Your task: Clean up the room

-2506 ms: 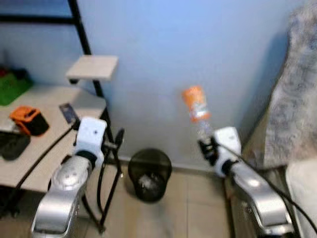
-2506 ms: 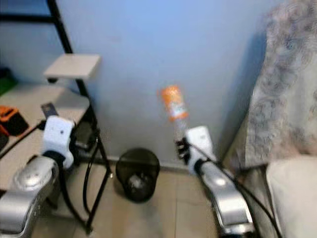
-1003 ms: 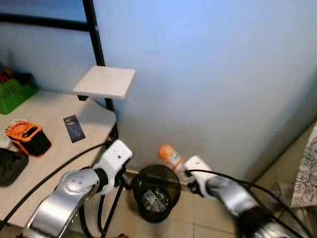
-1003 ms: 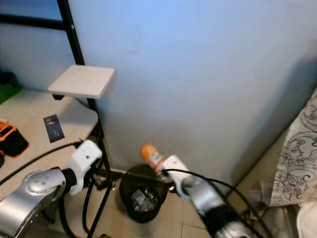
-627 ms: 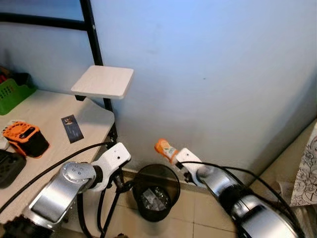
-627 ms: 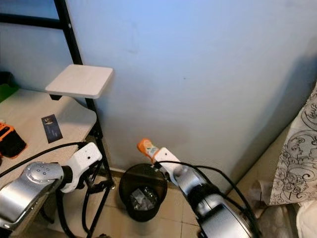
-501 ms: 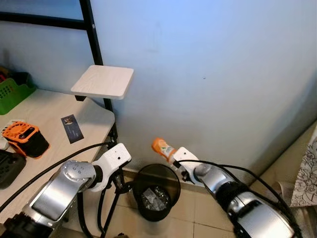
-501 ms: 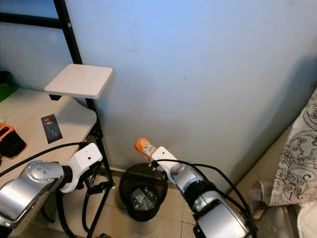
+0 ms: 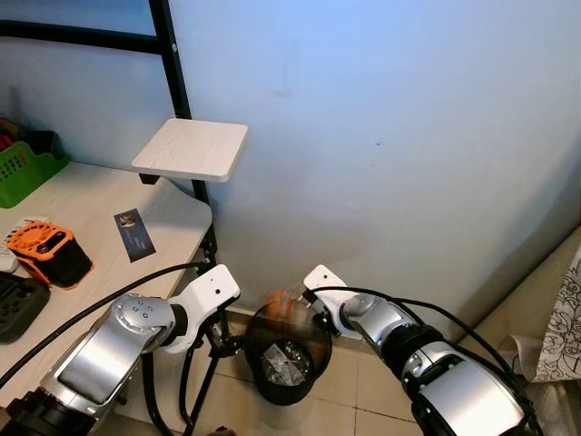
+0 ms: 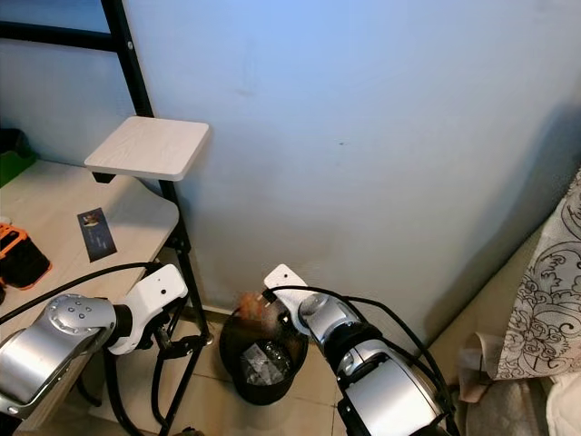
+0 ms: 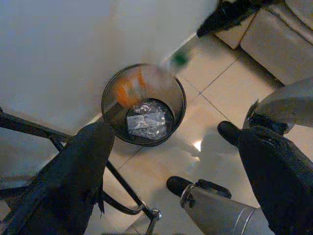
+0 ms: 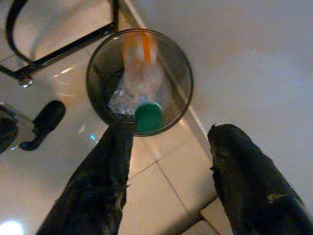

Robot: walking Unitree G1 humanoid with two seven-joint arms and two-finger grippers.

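Right wrist view, blurred bottle (image 12: 141, 81) apparently falling into bin (image 12: 182, 66), hand (image 12: 166, 147) spread.

Black wire-mesh bin (image 9: 289, 359), glossy floor tiles (image 11: 230, 93)

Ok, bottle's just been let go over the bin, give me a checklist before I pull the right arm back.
1. Right end effector open: ok.
2. Bottle free of the fingers: ok, blurred mid-fall, green cap toward the camera.
3. Bottle lined up within the bin rim: ok.
4. Bottle settled at the bottom: not ok, in motion.
5. Bin upright: ok.
6. Left end effector open, beside the bin: ok.
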